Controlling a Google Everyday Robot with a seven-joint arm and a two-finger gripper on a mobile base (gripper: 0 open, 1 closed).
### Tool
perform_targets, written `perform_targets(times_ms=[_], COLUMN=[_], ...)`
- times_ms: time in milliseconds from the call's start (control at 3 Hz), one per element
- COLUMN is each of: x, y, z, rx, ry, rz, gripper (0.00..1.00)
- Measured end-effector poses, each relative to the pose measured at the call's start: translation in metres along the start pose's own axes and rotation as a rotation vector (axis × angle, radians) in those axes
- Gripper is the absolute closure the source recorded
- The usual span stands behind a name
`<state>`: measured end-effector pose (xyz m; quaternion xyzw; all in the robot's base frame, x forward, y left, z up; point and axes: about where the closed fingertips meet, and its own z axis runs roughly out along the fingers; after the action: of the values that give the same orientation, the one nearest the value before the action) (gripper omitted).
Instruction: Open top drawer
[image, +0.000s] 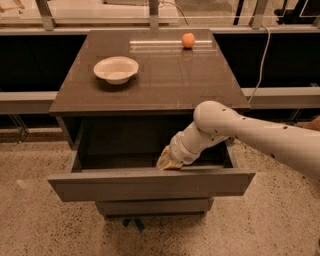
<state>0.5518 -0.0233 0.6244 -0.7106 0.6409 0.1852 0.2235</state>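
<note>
The top drawer (150, 184) of the dark grey-brown cabinet stands pulled well out toward me, its plain flat front facing me and its grey box interior showing. My white arm comes in from the right and bends down into the drawer. My gripper (167, 161) is inside the drawer just behind the front panel, a little right of its middle, its yellowish tips at the panel's top edge. Part of a narrower drawer front (152, 206) shows below the open one.
On the cabinet top (165, 80) a white bowl (116, 69) sits at the left and a small orange ball (188, 40) at the far back. A cable hangs at the right. A low ledge runs behind the cabinet. Speckled floor lies around it.
</note>
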Motion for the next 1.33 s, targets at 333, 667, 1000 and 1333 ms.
perform_targets(times_ms=[333,667,1000,1333], x=[-0.014,-0.030,-0.037,-0.039], y=[0.009,0.023,0.051,0.085], z=[0.003,-0.002,0.001,0.007], rx=[-0.052,-0.119,-0.210,-0.289], ry=[-0.048,-0.093,-0.138,-0.159], rz=[-0.067,-0.127,-0.113,-0.052], gripper=[1.00,1.00,1.00,1.00])
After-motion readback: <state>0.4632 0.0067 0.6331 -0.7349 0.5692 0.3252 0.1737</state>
